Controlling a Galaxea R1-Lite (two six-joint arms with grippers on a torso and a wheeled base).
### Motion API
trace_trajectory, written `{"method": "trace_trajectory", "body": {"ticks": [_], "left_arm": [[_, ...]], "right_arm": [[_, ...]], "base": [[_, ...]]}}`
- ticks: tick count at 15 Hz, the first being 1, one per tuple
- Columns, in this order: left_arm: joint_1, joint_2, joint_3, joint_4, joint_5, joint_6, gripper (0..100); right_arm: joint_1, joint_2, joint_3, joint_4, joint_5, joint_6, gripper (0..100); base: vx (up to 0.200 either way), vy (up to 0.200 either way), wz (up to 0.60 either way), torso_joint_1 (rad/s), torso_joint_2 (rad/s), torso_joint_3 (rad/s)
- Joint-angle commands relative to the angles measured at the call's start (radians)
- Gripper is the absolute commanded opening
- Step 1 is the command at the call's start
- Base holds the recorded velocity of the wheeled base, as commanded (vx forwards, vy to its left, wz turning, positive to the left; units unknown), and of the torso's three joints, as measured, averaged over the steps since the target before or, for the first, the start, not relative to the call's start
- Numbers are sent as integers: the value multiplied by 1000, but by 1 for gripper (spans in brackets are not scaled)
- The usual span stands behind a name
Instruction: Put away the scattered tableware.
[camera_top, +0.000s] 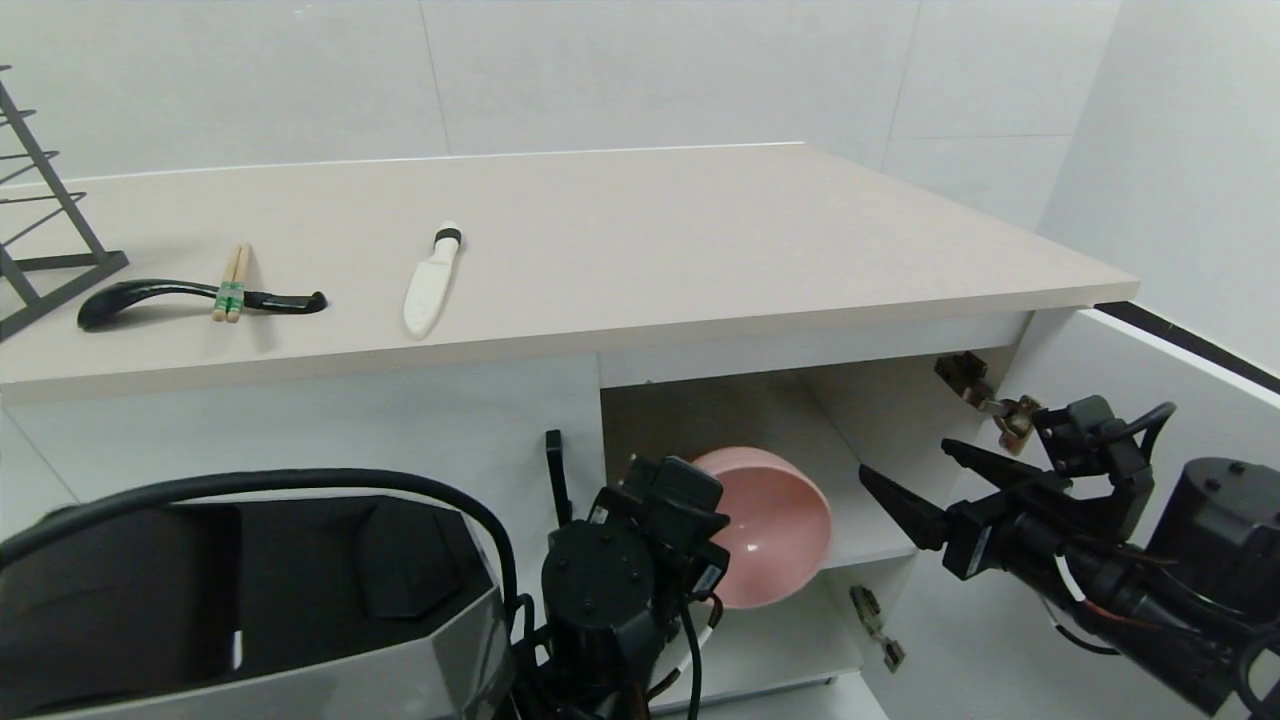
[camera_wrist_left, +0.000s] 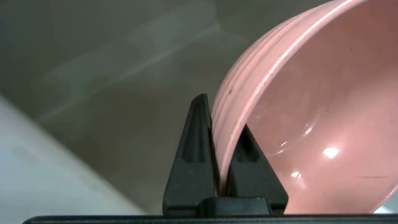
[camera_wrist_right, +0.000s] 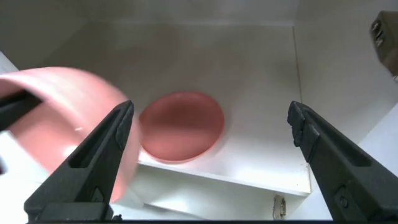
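Note:
My left gripper (camera_top: 705, 535) is shut on the rim of a pink bowl (camera_top: 778, 528), holding it tilted in the opening of the lower cabinet; its fingers (camera_wrist_left: 198, 149) clamp the bowl's (camera_wrist_left: 311, 106) wall from both sides. A pink plate (camera_wrist_right: 181, 124) lies on the cabinet shelf (camera_wrist_right: 261, 162) behind the bowl (camera_wrist_right: 56, 118). My right gripper (camera_top: 905, 462) stands open to the right of the bowl, empty, pointing into the cabinet (camera_wrist_right: 209, 109). On the countertop lie a black spoon (camera_top: 150, 293), a pair of chopsticks (camera_top: 232, 282) across it, and a white knife (camera_top: 430, 285).
The cabinet door (camera_top: 1150, 400) hangs open at the right, with a hinge (camera_top: 985, 395) at the frame beside my right arm. A grey dish rack (camera_top: 40, 230) stands at the counter's far left. The countertop (camera_top: 700, 230) is bare to the right.

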Motion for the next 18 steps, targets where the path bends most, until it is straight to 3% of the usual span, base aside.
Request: {"method": "trace_trajectory", "body": {"ticks": [1, 4, 6, 8, 9, 13, 18], "left_arm": [[6, 63, -65, -1, 15, -6, 0], [12, 77, -170, -1, 18, -11, 0], [24, 75, -216, -1, 35, -34, 0], [21, 72, -229, -1, 35, -87, 0], [12, 71, -229, -1, 32, -141, 0], [-25, 52, -212, -1, 21, -196, 0], [-58, 51, -216, -1, -45, -190, 0]], "right_arm": [[20, -6, 6, -1, -1, 0, 100], [77, -11, 25, -1, -1, 0, 100], [89, -20, 32, -1, -1, 0, 100], [84, -17, 25, -1, -1, 2, 100], [75, -3, 23, -1, -1, 2, 100], [14, 21, -8, -1, -3, 9, 100], [-17, 41, -23, -1, -1, 11, 100]], "base": [[0, 0, 0, 0, 0, 0], [0, 0, 0, 0, 0, 0], [0, 0, 0, 0, 0, 0], [0, 0, 0, 0, 0, 0], [0, 0, 0, 0, 0, 0], [0, 0, 0, 0, 0, 0], [0, 0, 0, 0, 0, 0]]}}
